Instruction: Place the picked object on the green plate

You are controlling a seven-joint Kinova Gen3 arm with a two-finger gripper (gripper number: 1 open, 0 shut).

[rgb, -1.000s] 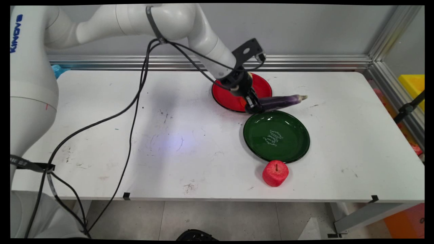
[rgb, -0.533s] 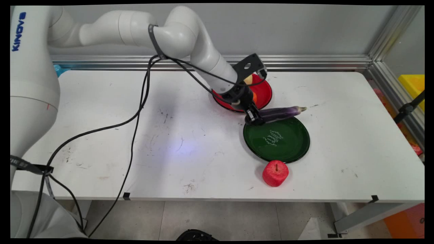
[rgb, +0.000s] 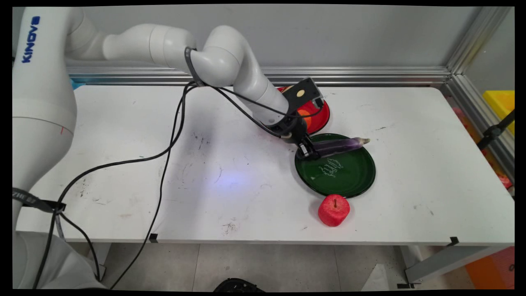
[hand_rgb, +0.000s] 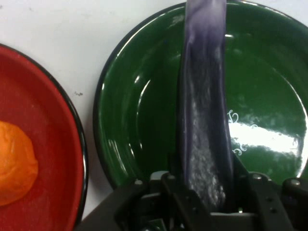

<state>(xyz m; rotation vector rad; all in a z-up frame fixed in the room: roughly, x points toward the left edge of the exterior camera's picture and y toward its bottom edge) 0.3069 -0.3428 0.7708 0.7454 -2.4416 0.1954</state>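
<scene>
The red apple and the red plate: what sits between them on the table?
The green plate lies between the red apple and the red plate, with the purple eggplant held over its far side. The main view shows this.

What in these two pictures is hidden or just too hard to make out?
- Red plate, main view: its left part is behind the arm and black camera bracket; the orange thing on it shows only in part.
- Eggplant, hand view: its far end is cut off by the top edge.
- Whether the eggplant touches the green plate: not clear in either view.
- White lettering on the green plate: too small to read.
- Gripper: fingertips hidden by the eggplant.
</scene>
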